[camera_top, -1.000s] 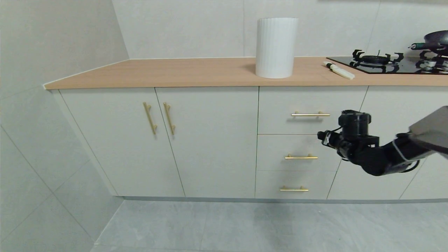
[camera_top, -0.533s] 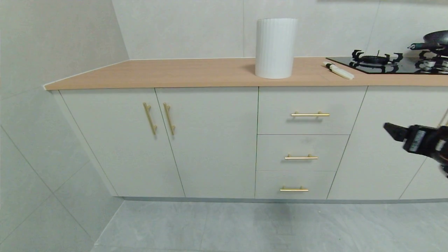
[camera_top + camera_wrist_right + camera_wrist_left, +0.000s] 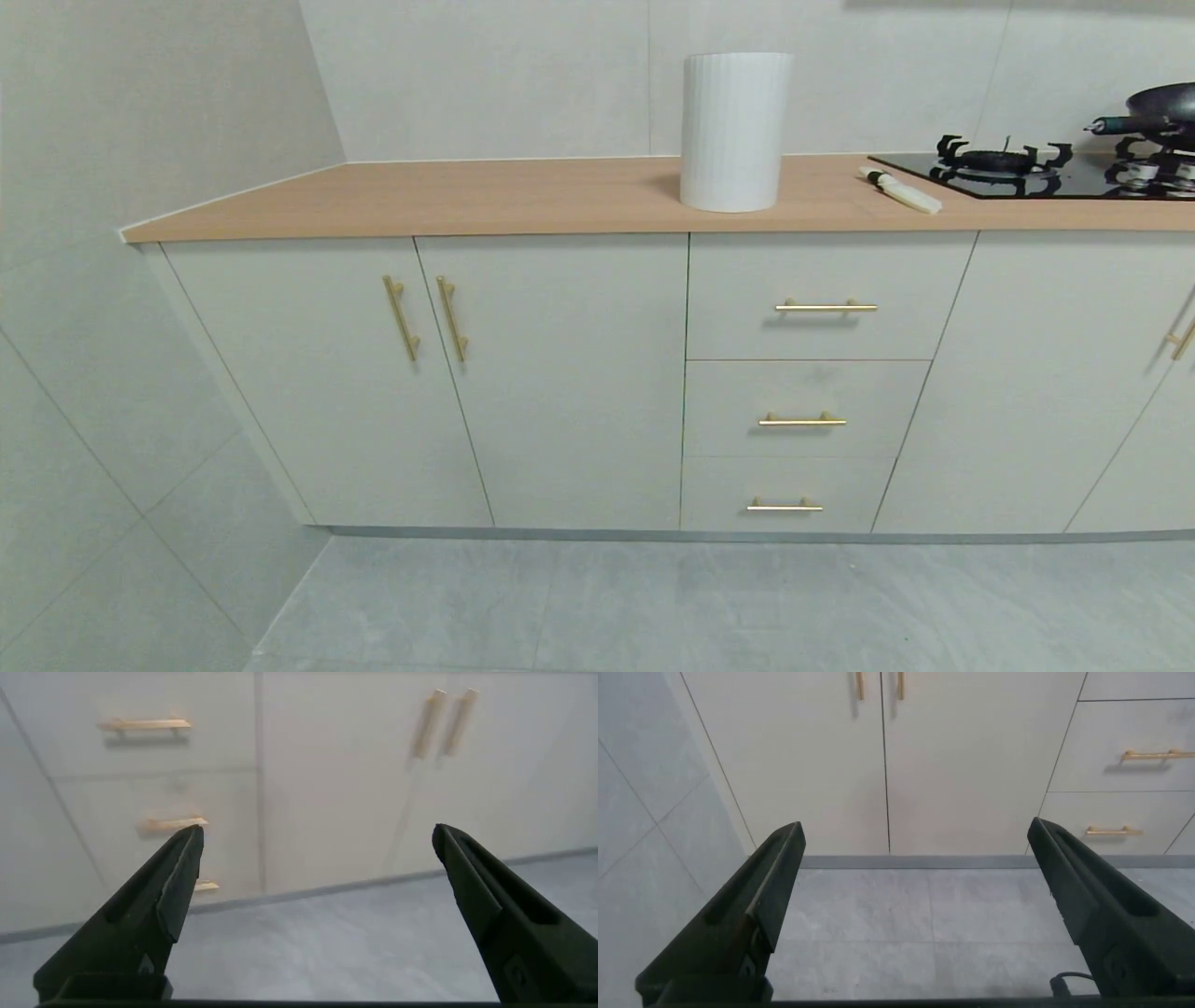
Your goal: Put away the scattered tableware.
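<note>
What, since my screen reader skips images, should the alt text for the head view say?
A pale utensil lies on a wooden countertop between a tall white ribbed container and a black gas hob carrying a dark pan. Below are pale cabinet doors and three shut drawers with gold handles.

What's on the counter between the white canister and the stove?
A pale utensil lies flat there, nearer the stove than the canister; head view.
</note>
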Controlling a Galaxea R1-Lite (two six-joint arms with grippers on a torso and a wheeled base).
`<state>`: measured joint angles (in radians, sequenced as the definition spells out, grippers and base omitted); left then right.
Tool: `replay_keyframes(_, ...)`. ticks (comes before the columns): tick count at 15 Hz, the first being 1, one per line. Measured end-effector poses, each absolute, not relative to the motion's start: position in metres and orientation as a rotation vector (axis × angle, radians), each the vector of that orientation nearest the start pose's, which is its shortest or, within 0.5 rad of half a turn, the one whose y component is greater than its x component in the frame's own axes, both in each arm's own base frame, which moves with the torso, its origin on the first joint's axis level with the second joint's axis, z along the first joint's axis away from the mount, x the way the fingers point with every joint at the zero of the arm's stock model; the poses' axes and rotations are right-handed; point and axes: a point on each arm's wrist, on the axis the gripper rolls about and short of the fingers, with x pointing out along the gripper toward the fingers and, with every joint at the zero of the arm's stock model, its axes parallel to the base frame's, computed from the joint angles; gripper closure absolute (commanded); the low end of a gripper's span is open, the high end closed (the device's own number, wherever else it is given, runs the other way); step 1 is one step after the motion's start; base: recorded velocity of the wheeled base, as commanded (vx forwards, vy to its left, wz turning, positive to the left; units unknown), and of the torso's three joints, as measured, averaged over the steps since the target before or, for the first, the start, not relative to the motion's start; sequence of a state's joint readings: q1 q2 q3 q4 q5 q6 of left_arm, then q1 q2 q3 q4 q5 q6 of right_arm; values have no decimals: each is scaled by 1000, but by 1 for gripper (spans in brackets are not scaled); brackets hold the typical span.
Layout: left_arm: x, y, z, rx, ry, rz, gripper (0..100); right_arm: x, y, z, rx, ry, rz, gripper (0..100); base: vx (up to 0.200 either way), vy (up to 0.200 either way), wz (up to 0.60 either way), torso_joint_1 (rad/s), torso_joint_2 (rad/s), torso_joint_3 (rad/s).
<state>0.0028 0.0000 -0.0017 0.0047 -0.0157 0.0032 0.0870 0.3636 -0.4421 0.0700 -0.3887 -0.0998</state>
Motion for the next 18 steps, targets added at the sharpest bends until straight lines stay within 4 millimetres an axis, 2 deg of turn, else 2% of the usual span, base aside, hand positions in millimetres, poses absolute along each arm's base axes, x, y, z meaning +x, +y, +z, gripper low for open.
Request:
replay_keyframes(3,-23,0,75,3,3,-13,0,-47,-11,175,-134,-39,-343,0,0,0,0,0,0,0)
replay_keyframes(6,-23,0,76,3,3,-13,0,-62,-9,158,-113,-86,-383,0,0,0,0,0,0,0)
replay_keyframes(8,-23,0,76,3,3,-13,0,-61,-7,147,-54,-97,-325,0,0,0,0,0,0,0)
replay_keyframes(11,-23,0,75,3,3,-13,0,-50,-3,128,54,-77,-113,0,0,0,0,0,0,0)
replay_keyframes(15,-23,0,75,3,3,-13,0,-30,0,96,69,-75,-17,0,0,0,0,0,0,0)
replay_keyframes(18,-23,0,75,3,3,-13,0,-24,1,83,72,-59,49,0,0,0,0,0,0,0)
